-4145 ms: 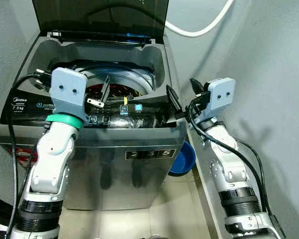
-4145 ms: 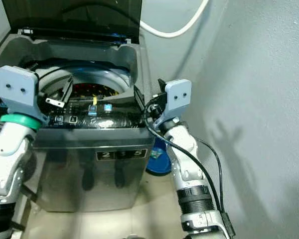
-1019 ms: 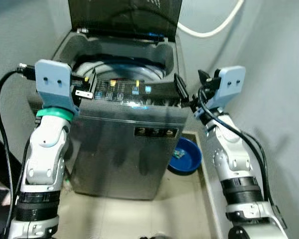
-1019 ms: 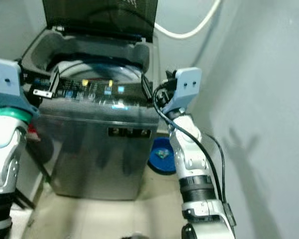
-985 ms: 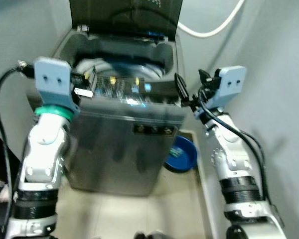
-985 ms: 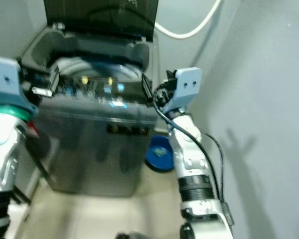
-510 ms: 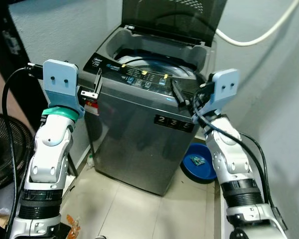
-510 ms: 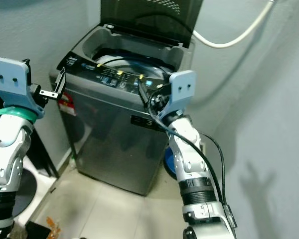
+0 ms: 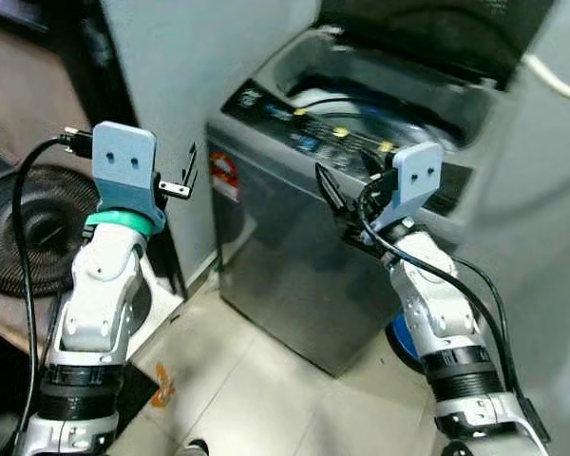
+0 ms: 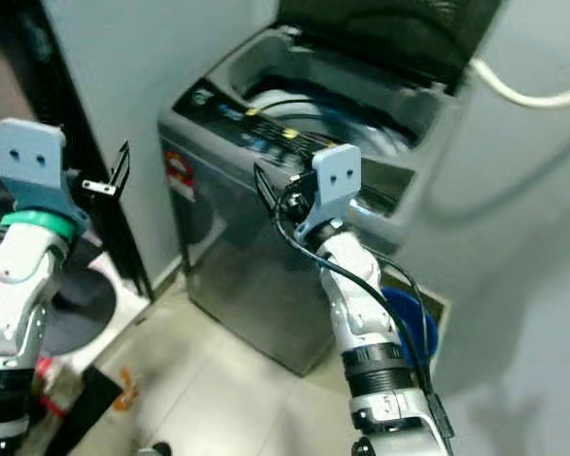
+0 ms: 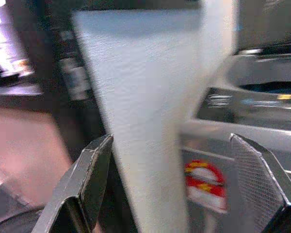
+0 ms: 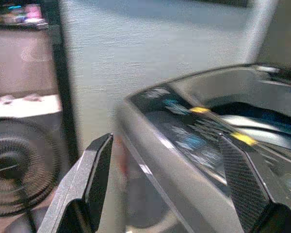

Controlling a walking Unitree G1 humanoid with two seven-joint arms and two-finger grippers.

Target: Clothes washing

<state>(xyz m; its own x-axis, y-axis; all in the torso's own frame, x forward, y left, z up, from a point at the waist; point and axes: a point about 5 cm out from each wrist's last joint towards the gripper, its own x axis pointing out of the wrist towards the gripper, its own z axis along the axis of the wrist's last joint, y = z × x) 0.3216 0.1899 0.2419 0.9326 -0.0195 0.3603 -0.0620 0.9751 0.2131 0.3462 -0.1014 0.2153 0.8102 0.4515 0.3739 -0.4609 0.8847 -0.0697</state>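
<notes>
Left eye view: washing machine (image 9: 294,256) w/ lid up sits front-right. Both grippers raised, empty, fingers spread apart: left gripper (image 9: 182,176) by the wall, right gripper (image 9: 342,195) near the control panel.

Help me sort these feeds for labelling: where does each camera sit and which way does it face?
Left eye: on the head, looking down at the washing machine; both arms, left tool, right tool.
Right eye: beside it, same scene.
Left wrist: along the open left tool toward the white wall.
Right wrist: along the open right tool toward the machine's control panel and a fan.
All four views show the machine.
</notes>
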